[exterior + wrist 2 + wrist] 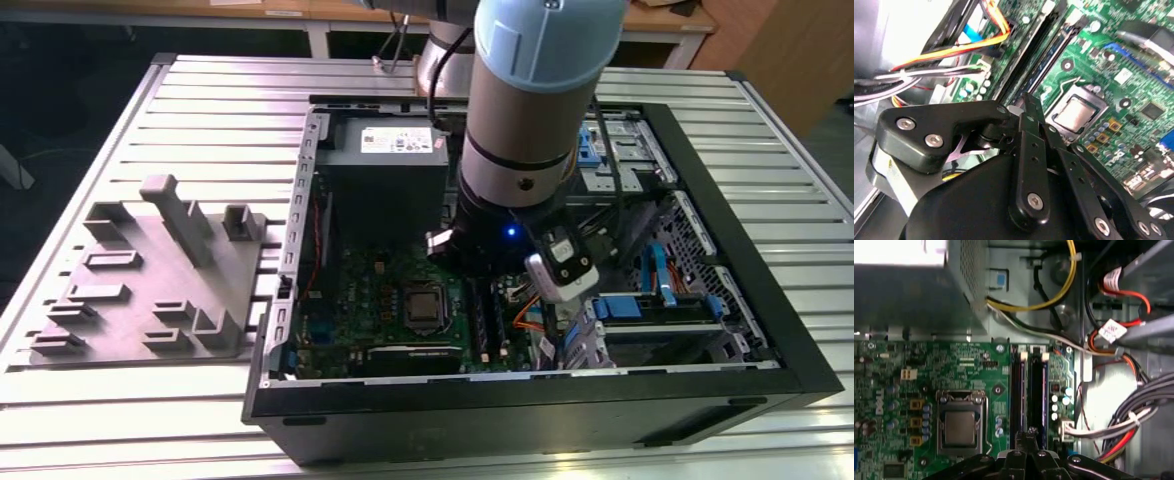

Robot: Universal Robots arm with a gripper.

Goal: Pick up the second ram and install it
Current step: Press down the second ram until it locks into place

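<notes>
Black gripper linkages point(1026, 107) are seen closest to the lens in the second wrist view, with the fingertips drawn together above the motherboard point(1134, 95). In the first wrist view the gripper point(1031, 432) is seen with its tips meeting directly over the two parallel memory slots point(1029, 390). Nothing is pinched between the tips; no gap is visible between them.

Both slots are shown filled by long dark sticks with white latches at their far ends. The second ram point(1038, 390) is taken to be the stick on the cable side, but which of the two it is cannot be told with certainty. The CPU socket point(960, 421) with its metal cover is seen just beside the slots, and bundled wires point(1114, 420) in orange, white and grey lie on the other side.

In the exterior view the arm point(534, 130) is shown reaching down into the open computer case point(787, 330), which rests on a slatted metal table point(200, 110). A grey plastic tray point(147, 290) with upright posts stands on the table, at the exterior view's left of the case.
</notes>
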